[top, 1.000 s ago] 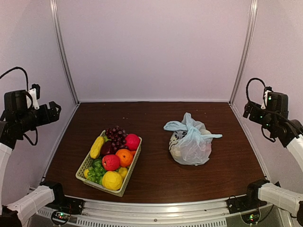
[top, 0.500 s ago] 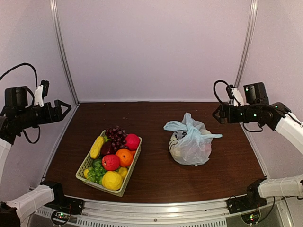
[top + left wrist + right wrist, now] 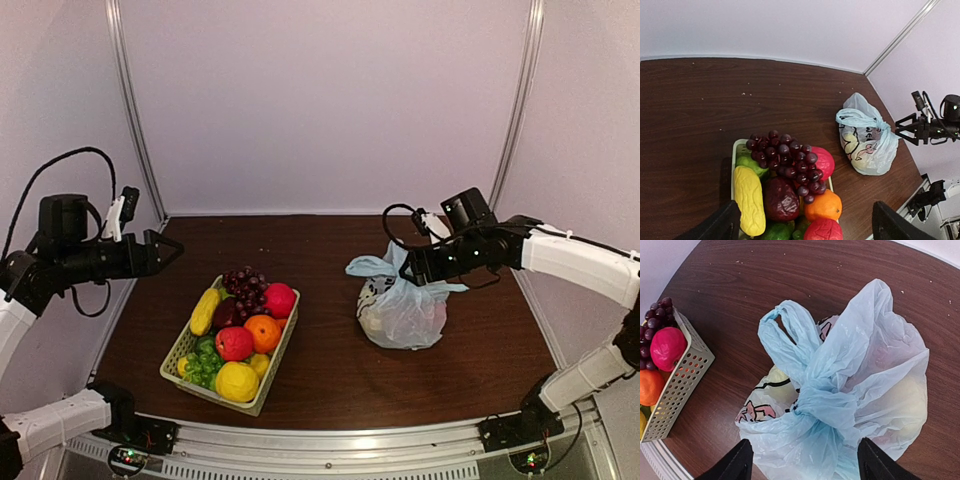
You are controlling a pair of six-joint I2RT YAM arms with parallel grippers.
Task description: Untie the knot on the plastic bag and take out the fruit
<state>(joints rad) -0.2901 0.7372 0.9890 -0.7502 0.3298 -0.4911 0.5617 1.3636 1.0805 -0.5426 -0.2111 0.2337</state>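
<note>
I see the right gripper [image 3: 409,270] spread wide and holding nothing, hanging just over the knot [image 3: 822,407], which sits tied on top of the plastic bag [image 3: 405,312]. The bag rests on the table [image 3: 330,250] right of centre, well apart from the filled basket [image 3: 176,364], and through the film I make out the fruit [image 3: 774,384] as pale yellow shapes. My left gripper [image 3: 171,254] is also wide open and empty, held above the table's left side, beyond the basket.

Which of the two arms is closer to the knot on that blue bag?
Right. The right arm holds its open jaws just above the knot; the left arm is far off, on the other side of the fruit basket.
</note>
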